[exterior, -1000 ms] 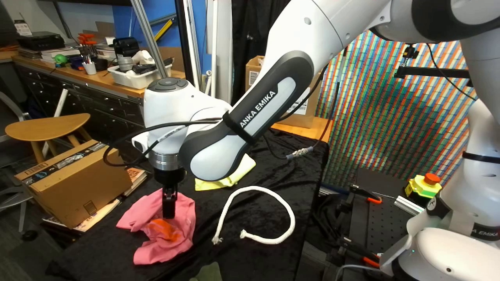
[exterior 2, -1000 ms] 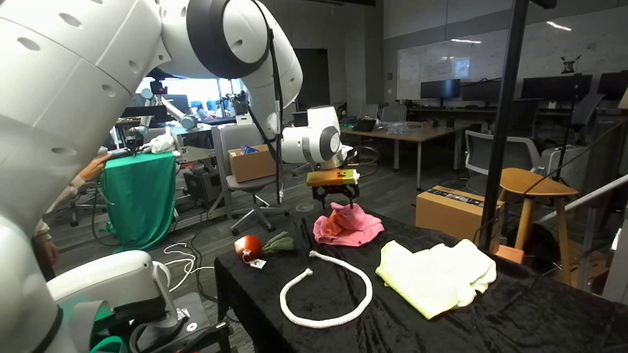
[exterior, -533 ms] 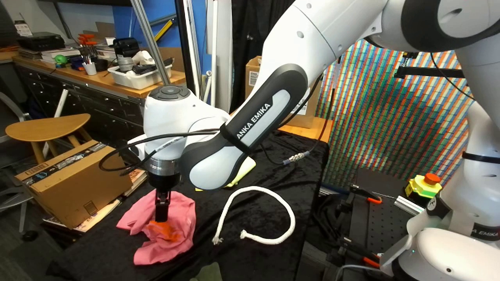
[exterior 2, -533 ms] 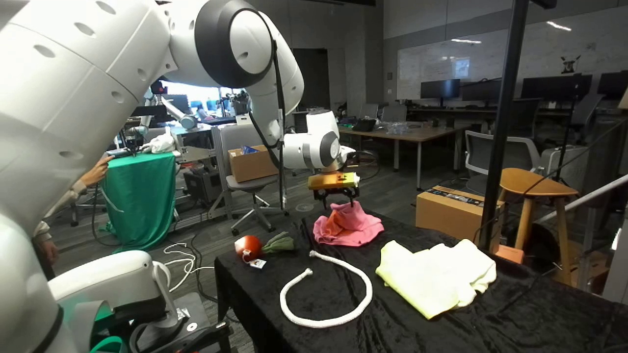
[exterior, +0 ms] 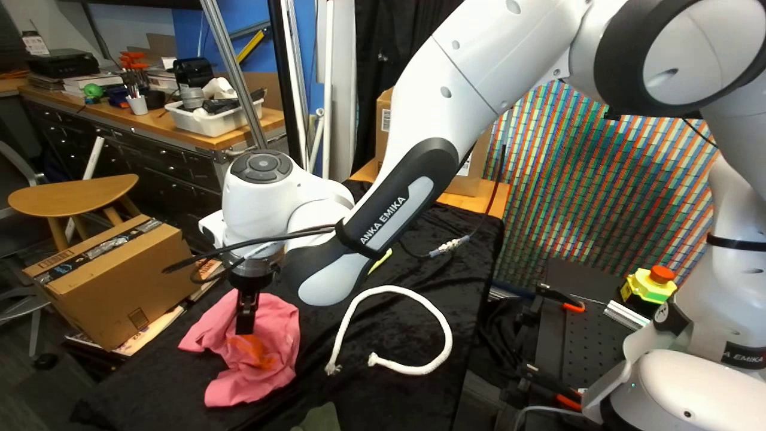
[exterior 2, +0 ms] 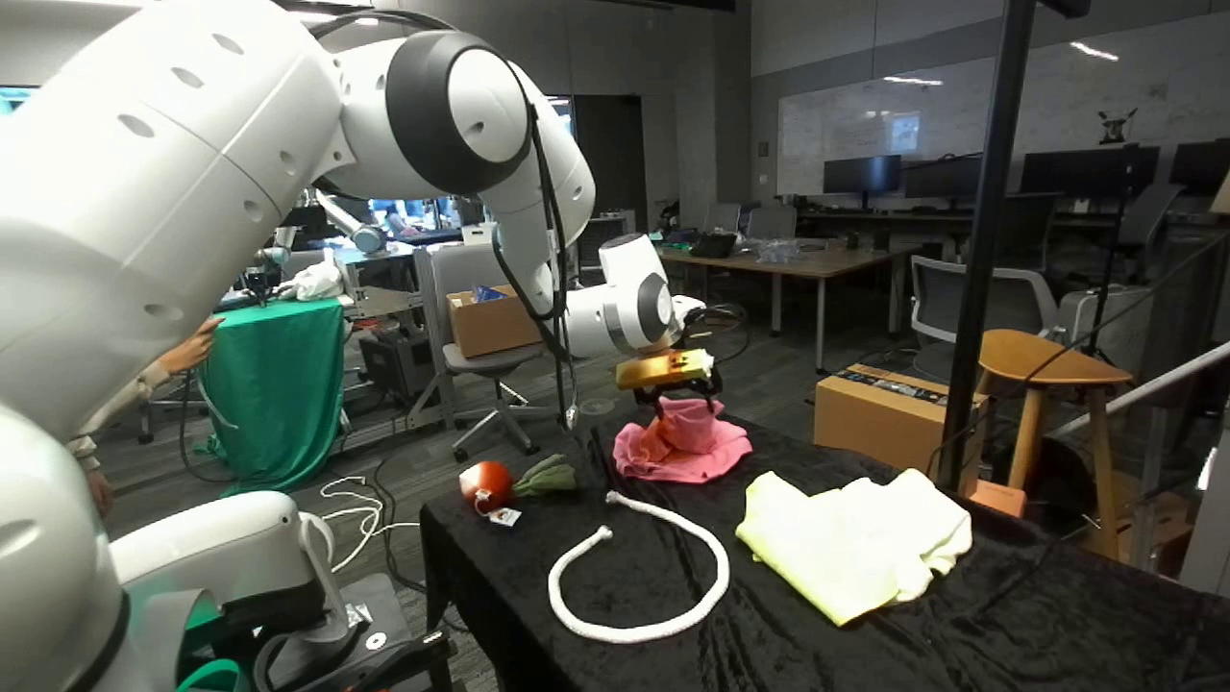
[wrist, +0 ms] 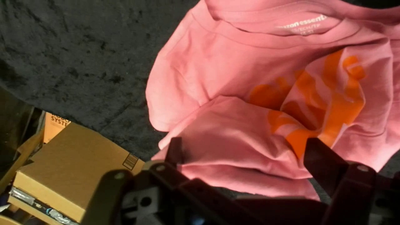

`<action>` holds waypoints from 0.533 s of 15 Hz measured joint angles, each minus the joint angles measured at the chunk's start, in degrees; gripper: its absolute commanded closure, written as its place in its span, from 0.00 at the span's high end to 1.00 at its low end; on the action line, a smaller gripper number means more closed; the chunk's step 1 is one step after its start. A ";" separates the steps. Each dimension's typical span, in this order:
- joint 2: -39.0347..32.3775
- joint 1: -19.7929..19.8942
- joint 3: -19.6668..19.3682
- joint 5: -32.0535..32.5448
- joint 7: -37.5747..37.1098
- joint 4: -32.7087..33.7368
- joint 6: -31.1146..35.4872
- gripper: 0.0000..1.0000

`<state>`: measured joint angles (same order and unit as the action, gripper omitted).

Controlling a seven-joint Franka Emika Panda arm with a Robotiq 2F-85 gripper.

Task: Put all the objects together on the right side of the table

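Note:
A pink shirt point(exterior: 260, 383) with an orange print lies crumpled on the black table point(exterior: 389, 332), near its far corner in an exterior view point(exterior 2: 687, 461). My gripper point(wrist: 243, 142) hangs over it, jaws wide apart; pink folds show between the fingers point(wrist: 175, 151) in the wrist view. Whether the fingertips touch the fabric I cannot tell. A white rope point(exterior 2: 639, 634) is curled into an open loop. A pale yellow cloth point(exterior 2: 855, 548) is spread beyond it, mostly hidden behind the arm in an exterior view point(exterior: 381, 261). An orange-red round item point(exterior 2: 487, 485) with grey-green leaves point(exterior 2: 548, 478) sits at the table edge.
Next to the table, beyond the shirt, stands a cardboard box point(exterior: 119, 281) on the floor, with a wooden stool point(exterior: 72, 194) behind it. A black upright pole point(exterior 2: 980, 250) rises beside the table near the yellow cloth. A loose cable point(exterior 2: 562, 336) hangs from the arm.
The arm has bent lower, and my gripper has tilted and shifted slightly over the pink shirt, still open. The shirt, rope, yellow cloth and orange-red item have not moved.

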<state>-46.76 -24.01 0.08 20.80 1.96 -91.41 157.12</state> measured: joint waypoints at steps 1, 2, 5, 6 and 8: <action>-0.54 -0.74 -0.84 0.47 -0.98 0.46 0.11 1.00; -1.08 -1.43 -1.63 0.86 -1.85 0.99 0.20 1.00; -2.34 -3.19 -3.48 1.55 -4.07 2.15 0.45 1.00; -2.77 -3.67 -3.95 1.63 -4.53 2.57 0.45 1.00; -3.49 -4.17 -4.35 1.64 -4.99 3.14 0.45 1.00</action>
<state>-50.24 -28.19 -4.28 22.44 -3.04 -88.27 157.57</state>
